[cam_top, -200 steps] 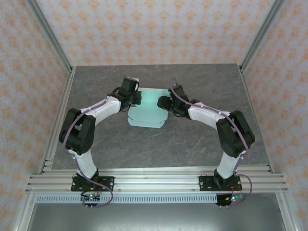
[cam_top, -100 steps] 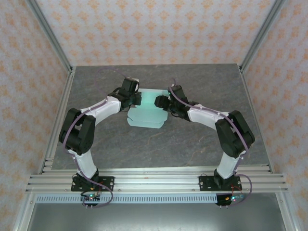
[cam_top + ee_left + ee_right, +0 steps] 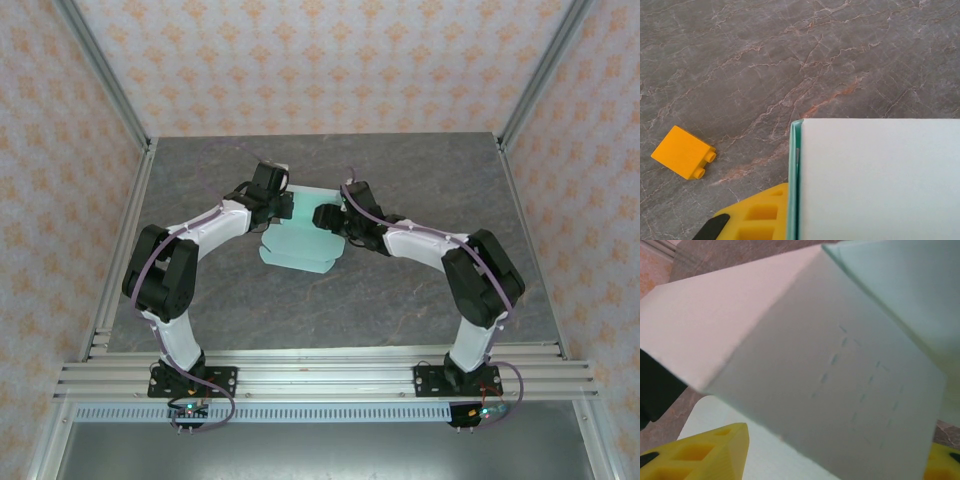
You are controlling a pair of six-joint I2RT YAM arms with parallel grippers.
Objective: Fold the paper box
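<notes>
Left claw (image 3: 281, 206): closed together, clamped on paper box (image 3: 298, 245) at its upper-left edge.
Right claw (image 3: 326, 215): yellow ribbed fingers (image 3: 715, 452) apart, raised panel between them.
Paper box: pale mint thin card, matte, dashed crease lines; mid-frame, between both claws.
Counter (image 3: 400, 290): grey veined stone.
Block (image 3: 684, 152): orange-yellow, two studs, lower left of the left wrist view, apart from the card.

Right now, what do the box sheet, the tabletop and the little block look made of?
The paper box: thin matte mint card, layered edge, perforated creases. The table: grey veined stone look, perhaps laminate. The block: smooth orange-yellow, probably plastic, moulded studs.
</notes>
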